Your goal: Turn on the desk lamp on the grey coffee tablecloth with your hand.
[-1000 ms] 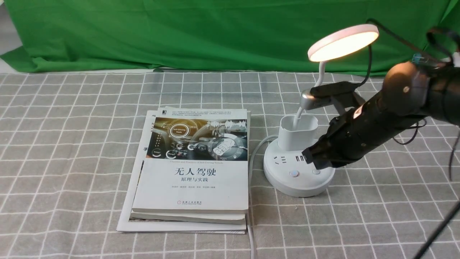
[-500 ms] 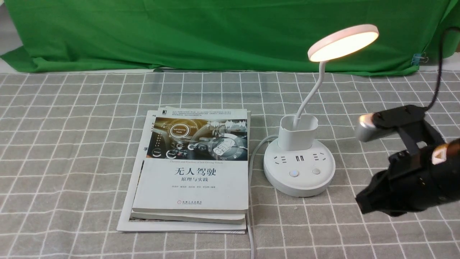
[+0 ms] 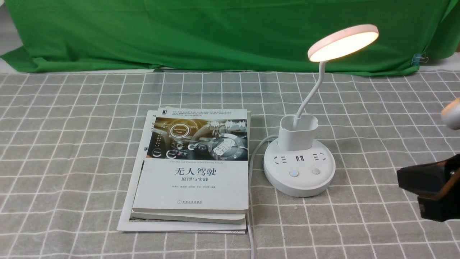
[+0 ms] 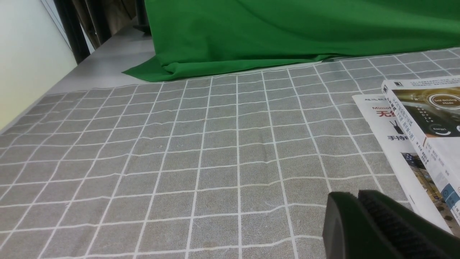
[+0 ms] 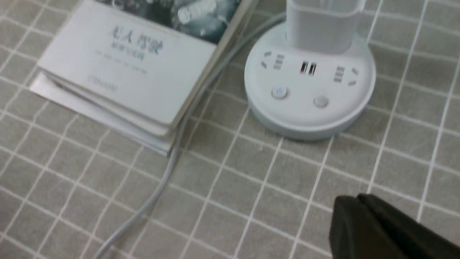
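Note:
The white desk lamp (image 3: 299,169) stands on the grey coffee tablecloth (image 3: 72,144), right of centre. Its disc head (image 3: 343,41) glows warm. Its round base with sockets and two buttons also shows in the right wrist view (image 5: 311,82). My right gripper (image 3: 404,181) is shut and empty at the right edge of the front view, well clear of the lamp base; it shows in its wrist view (image 5: 354,201) over bare cloth. My left gripper (image 4: 354,198) is shut and empty, seen only in its wrist view, above the cloth beside the books.
A stack of books (image 3: 192,169) lies left of the lamp, also in the left wrist view (image 4: 424,133). The lamp's grey cord (image 3: 251,201) runs toward the front edge between books and base. A green backdrop cloth (image 3: 215,32) hangs at the back.
My right arm has drawn back from the lamp base to the right edge of the front view. The lamp head stays lit throughout.

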`<state>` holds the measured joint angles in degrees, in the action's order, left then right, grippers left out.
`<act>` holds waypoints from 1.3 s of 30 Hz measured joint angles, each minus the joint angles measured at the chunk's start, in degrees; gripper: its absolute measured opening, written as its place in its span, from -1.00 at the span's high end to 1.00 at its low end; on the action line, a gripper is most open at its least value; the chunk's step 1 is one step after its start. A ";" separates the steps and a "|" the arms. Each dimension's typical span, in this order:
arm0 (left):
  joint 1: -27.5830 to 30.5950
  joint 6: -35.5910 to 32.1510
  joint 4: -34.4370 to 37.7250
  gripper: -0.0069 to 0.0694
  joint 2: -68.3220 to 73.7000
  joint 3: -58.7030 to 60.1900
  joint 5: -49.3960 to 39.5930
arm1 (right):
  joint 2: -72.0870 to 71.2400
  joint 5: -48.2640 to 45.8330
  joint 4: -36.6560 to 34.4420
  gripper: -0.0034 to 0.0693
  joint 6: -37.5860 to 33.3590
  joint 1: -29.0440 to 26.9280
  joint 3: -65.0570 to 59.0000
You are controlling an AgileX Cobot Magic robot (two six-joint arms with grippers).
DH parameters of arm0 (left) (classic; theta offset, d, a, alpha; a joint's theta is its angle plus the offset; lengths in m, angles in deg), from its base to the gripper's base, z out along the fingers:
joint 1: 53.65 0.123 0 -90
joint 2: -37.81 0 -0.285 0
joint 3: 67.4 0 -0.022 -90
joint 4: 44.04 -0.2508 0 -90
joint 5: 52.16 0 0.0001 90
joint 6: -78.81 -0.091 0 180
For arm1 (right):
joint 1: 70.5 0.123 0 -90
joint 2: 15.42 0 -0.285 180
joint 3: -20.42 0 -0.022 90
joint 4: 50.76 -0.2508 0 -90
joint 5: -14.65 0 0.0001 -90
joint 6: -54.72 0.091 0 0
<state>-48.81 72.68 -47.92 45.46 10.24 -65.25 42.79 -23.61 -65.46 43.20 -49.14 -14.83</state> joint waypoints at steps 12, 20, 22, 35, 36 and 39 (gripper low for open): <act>0.00 0.00 0.00 0.77 0.00 0.00 0.00 | -37.04 21.79 2.13 0.83 -1.45 -15.10 -31.66; 0.00 -0.06 0.00 0.77 0.00 0.00 0.00 | -48.42 24.34 3.99 0.83 -1.73 -17.27 -42.23; 0.00 -0.06 0.00 0.77 0.00 0.00 0.00 | -49.41 24.47 4.11 0.83 -1.65 -17.27 -42.36; 0.00 -0.06 0.00 0.77 0.00 0.00 0.00 | -50.33 24.60 4.73 0.82 -1.74 -17.27 -42.36; 0.00 -0.06 0.00 0.77 0.00 0.00 0.00 | -50.33 24.60 4.73 0.82 -1.74 -17.27 -42.36; 0.00 -0.06 0.00 0.77 0.00 0.00 0.00 | -50.33 24.60 4.73 0.80 -1.74 -17.27 -42.36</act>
<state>-48.81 72.62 -47.92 45.46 10.24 -65.25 -7.55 0.99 -60.73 41.46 -66.41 -57.19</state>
